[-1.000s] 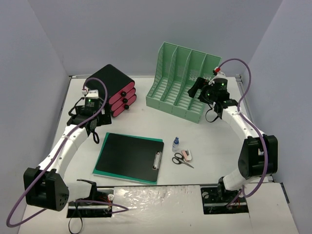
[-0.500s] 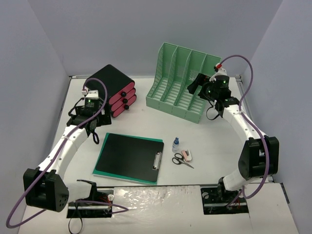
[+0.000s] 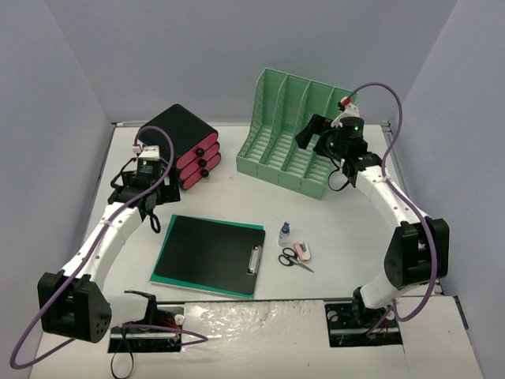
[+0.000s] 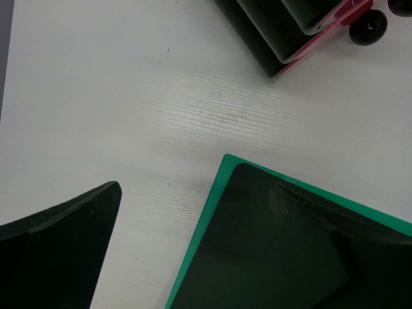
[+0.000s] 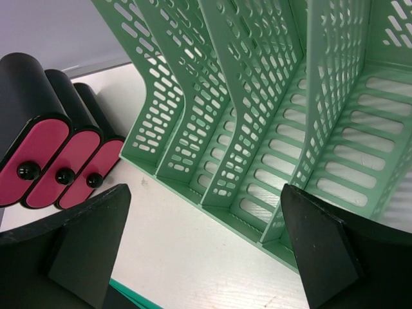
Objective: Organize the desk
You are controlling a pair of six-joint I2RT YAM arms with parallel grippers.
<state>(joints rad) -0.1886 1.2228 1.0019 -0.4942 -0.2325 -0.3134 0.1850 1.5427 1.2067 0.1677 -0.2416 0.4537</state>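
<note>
Two claws hang wide open and empty above the table, the white top that runs from the arm bases back to the far wall of the booth. The left claw hovers over the far left corner of the clipboard, with the drawer unit just beyond. That pose reads as a lineup on the board's green edge.

The right claw hangs in front of the file rack, facing its open slots. It is probably sizing up a slot for the board, though I cannot tell which one. A small bottle, scissors and an eraser lie close together off the board's clip end, loose and likely bound for a drawer.

The board lies flat, so its edges offer little to pinch; the raised clip looks like the easier hold. Bare table lies between the board and the back row, and more to the right of the small items. The side walls stand close, and the rack's tall dividers crowd the right arm's reach.
</note>
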